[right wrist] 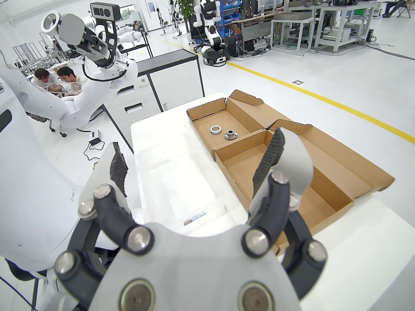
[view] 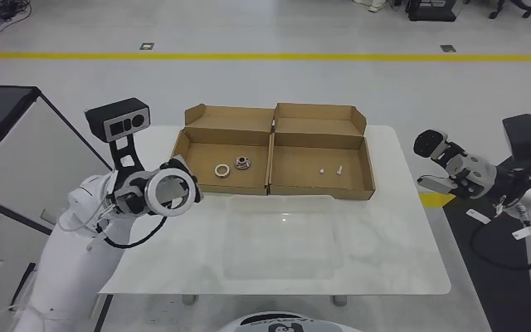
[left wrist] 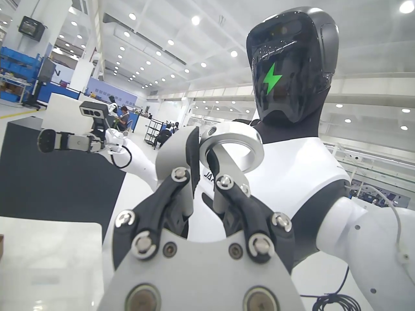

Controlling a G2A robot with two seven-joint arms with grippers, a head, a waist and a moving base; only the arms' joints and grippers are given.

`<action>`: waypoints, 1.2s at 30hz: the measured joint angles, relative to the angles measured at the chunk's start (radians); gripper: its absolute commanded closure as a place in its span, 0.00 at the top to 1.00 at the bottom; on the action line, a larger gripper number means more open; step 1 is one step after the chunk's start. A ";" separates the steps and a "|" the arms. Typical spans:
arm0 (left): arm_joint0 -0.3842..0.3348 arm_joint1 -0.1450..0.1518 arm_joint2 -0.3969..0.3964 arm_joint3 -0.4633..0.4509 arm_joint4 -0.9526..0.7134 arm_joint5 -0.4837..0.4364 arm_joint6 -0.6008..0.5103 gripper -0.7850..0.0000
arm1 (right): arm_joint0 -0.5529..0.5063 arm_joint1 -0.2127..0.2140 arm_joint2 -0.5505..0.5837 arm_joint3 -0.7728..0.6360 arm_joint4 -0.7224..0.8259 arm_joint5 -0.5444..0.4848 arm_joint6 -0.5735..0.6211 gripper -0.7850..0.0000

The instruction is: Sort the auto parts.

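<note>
My left gripper [left wrist: 202, 153] is shut on a large silver ring [left wrist: 249, 160], one finger through its hole, held in the air beside the table's left edge [view: 195, 197]. The same ring [right wrist: 43, 24] shows far off in the right wrist view. My right gripper [right wrist: 197, 160] is open with nothing between its fingers, and it hangs off the table's right side [view: 425, 162]. The left cardboard box [view: 187, 143] holds a smaller ring [view: 222, 170] and a flanged hub [view: 241, 162]. Two small pale parts [view: 321, 172] [view: 338, 170] lie in the right box [view: 365, 162].
The two boxes stand side by side at the back of the white table [view: 382, 266], lids folded back. A clear shallow tray [view: 282, 241] sits on the table's middle. A white cabinet [view: 17, 108] stands left of the table.
</note>
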 measured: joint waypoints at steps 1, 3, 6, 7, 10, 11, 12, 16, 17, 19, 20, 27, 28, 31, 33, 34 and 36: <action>0.003 -0.002 0.000 -0.001 -0.014 -0.003 0.003 0.00 | 0.000 0.000 0.000 0.000 0.000 0.000 0.000 1.00; 0.007 -0.006 0.001 -0.005 -0.048 -0.009 0.009 0.00 | 0.000 0.000 0.000 0.000 0.000 0.000 0.000 1.00; 0.013 -0.014 -0.006 -0.009 -0.109 -0.011 0.011 0.00 | 0.000 0.000 0.000 0.000 0.000 0.000 0.000 1.00; 0.014 -0.016 -0.011 -0.009 -0.111 -0.007 0.007 0.00 | 0.000 0.000 0.000 0.000 0.000 0.000 0.000 1.00; 0.023 -0.024 -0.018 -0.012 -0.137 -0.008 0.008 0.00 | 0.000 0.000 0.000 0.000 0.000 0.000 0.000 1.00; 0.025 -0.026 -0.021 -0.013 -0.145 -0.007 0.007 0.00 | 0.000 0.000 0.000 0.000 0.000 0.000 0.000 1.00; 0.027 -0.029 -0.026 -0.014 -0.144 -0.002 0.002 0.00 | 0.000 0.000 0.000 0.000 0.000 0.000 0.000 1.00; 0.030 -0.033 -0.033 -0.017 -0.134 0.005 -0.005 0.00 | 0.000 0.000 0.000 0.000 0.000 0.000 0.000 1.00; 0.030 -0.033 -0.033 -0.017 -0.134 0.005 -0.005 0.00 | 0.000 0.000 0.000 0.000 0.000 0.000 0.000 1.00; 0.030 -0.033 -0.033 -0.017 -0.134 0.004 -0.004 0.00 | 0.000 0.000 0.000 0.000 0.000 0.000 0.000 1.00; 0.030 -0.033 -0.033 -0.017 -0.134 0.004 -0.004 0.00 | 0.000 0.000 0.000 0.000 0.000 0.000 0.000 1.00; 0.030 -0.033 -0.033 -0.017 -0.134 0.004 -0.004 0.00 | 0.000 0.000 0.000 0.000 0.000 0.000 0.000 1.00; 0.030 -0.033 -0.033 -0.017 -0.134 0.004 -0.004 0.00 | 0.000 0.000 0.000 0.000 0.000 0.000 0.000 1.00; 0.030 -0.033 -0.033 -0.017 -0.134 0.004 -0.004 0.00 | 0.000 0.000 0.000 0.000 0.000 0.000 0.000 1.00; 0.030 -0.033 -0.033 -0.017 -0.134 0.004 -0.004 0.00 | 0.000 0.000 0.000 0.000 0.000 0.000 0.000 1.00; 0.030 -0.033 -0.033 -0.017 -0.134 0.004 -0.004 0.00 | 0.000 0.000 0.000 0.000 0.000 0.000 0.000 1.00; 0.030 -0.033 -0.033 -0.017 -0.134 0.004 -0.004 0.00 | 0.000 0.000 0.000 0.000 0.000 0.000 0.000 1.00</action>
